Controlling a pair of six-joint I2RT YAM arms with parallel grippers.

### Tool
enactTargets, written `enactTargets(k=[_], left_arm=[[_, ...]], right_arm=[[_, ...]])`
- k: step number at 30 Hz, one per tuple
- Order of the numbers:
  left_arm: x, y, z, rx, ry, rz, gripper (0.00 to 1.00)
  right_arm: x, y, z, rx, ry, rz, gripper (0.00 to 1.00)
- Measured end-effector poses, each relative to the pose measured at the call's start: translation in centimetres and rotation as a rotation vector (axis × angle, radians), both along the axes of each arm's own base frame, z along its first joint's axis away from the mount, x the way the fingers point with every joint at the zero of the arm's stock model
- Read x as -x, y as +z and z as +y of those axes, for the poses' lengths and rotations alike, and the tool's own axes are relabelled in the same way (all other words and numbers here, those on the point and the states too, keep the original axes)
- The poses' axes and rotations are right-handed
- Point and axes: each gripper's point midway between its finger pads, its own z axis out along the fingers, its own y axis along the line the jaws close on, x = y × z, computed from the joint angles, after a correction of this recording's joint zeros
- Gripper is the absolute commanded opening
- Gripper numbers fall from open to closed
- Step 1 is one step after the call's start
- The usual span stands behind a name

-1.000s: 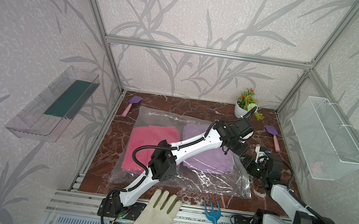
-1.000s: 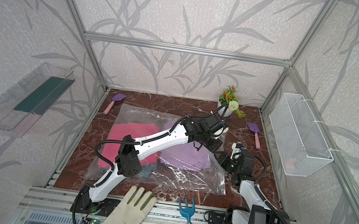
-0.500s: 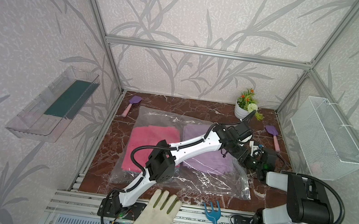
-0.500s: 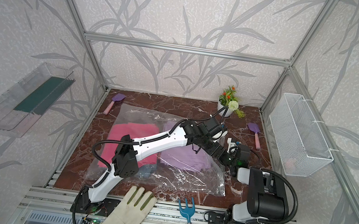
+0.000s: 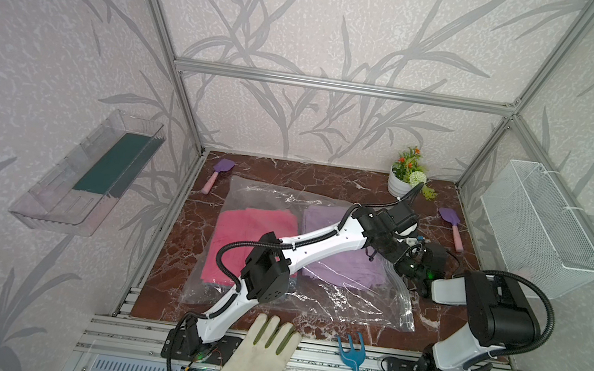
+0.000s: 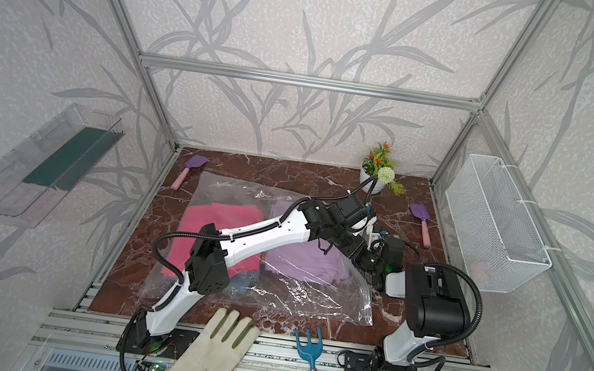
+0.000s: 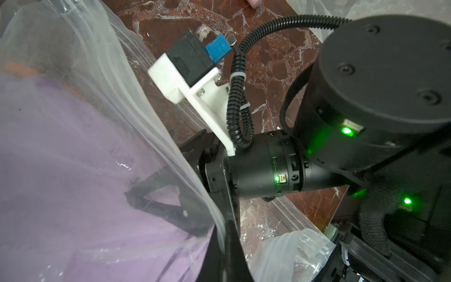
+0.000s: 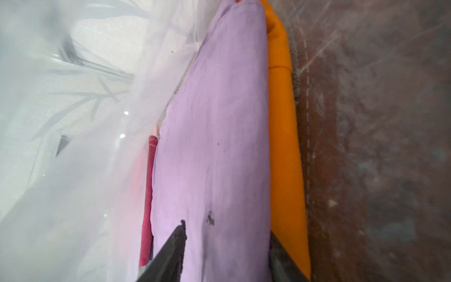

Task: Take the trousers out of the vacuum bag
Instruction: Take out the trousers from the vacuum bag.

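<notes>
Right wrist view puts the right gripper [image 8: 226,230] inside the vacuum bag [image 8: 73,171], jaws half apart astride the lilac trousers [image 8: 212,122], not visibly pinching; the left gripper [image 7: 228,235] is clamped on the bag's upper film, holding the mouth up; closing too deep could catch orange cloth or plastic, dragging the bag along; orange trousers [image 8: 284,146] lie beneath the lilac, pink trousers [image 8: 147,195] beside, all inside the bag.

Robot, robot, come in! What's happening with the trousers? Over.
Status: left fingers shut on vacuum bag edge. Right fingers apart, straddling lilac trousers. Orange trousers underneath may drag.
</notes>
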Motion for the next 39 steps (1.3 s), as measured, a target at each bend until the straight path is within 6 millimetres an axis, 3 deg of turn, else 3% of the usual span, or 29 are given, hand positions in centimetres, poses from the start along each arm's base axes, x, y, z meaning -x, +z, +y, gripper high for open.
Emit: enactTargets(k=[15, 22, 25, 30, 34, 39], left_arm=[[0.0, 1.2, 0.0, 0.021, 0.0, -0.011, 0.0], [0.0, 1.0, 0.1, 0.018, 0.001, -0.01, 0.0], [0.1, 0.8, 0.1, 0.015, 0.001, -0.008, 0.0], [0.1, 0.6, 0.1, 0.013, 0.001, -0.007, 0.0], [0.1, 0.6, 0.1, 0.013, 0.002, -0.008, 0.0], [0.1, 0.7, 0.0, 0.017, -0.001, -0.008, 0.0]], right_arm=[[0.8, 2.0, 0.2, 0.113, 0.001, -0.034, 0.46], [1.1, 1.3, 0.7, 0.133, 0.021, -0.021, 0.45], [1.0, 0.7, 1.5, 0.114, 0.035, -0.011, 0.38], [0.6, 0.4, 2.0, 0.087, 0.04, -0.011, 0.15], [0.5, 0.6, 2.1, 0.084, 0.039, -0.021, 0.06], [0.9, 1.2, 1.8, 0.111, 0.031, -0.023, 0.04]])
